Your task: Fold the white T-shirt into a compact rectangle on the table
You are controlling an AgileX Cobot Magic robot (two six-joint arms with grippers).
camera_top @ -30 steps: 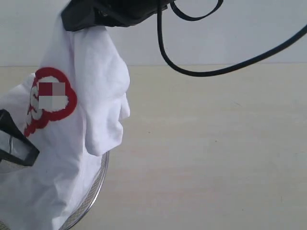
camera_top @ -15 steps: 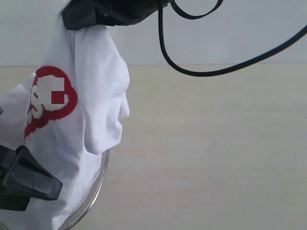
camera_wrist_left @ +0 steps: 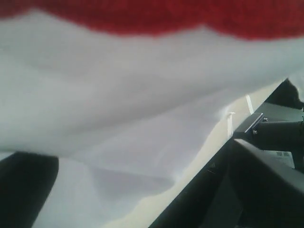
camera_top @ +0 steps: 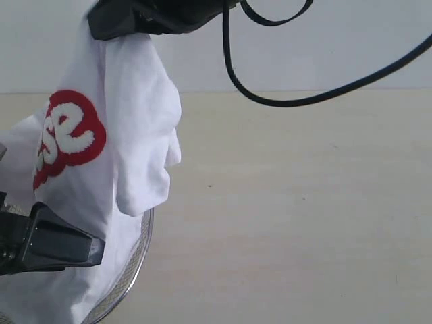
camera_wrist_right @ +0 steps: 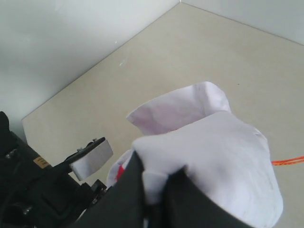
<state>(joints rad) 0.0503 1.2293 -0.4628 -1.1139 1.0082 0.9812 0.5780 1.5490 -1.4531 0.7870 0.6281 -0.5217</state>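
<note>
The white T-shirt (camera_top: pixel 135 135) hangs in the air from my right gripper (camera_top: pixel 115 27), which has reached across to the upper left. Its red chest banner (camera_top: pixel 67 138) faces the camera. In the right wrist view the right gripper (camera_wrist_right: pixel 156 183) is shut on a bunched fold of the white T-shirt (camera_wrist_right: pixel 223 156). My left gripper (camera_top: pixel 88 250) sits low against the shirt's hanging lower part. In the left wrist view the left gripper (camera_wrist_left: pixel 142 152) stands open, its fingers (camera_wrist_left: pixel 247 185) wide apart, with white cloth (camera_wrist_left: pixel 118 109) close in front of them.
The table (camera_top: pixel 304 202) stretches pale beige to the right of the shirt. A round wire-mesh basket (camera_top: pixel 131 270) stands under the hanging cloth at the lower left. Black cables (camera_top: pixel 283 101) loop from the right arm across the top.
My left gripper has come in from the far left edge, down and to the right, up to the shirt's lower part. The right gripper and the hanging shirt have hardly moved.
</note>
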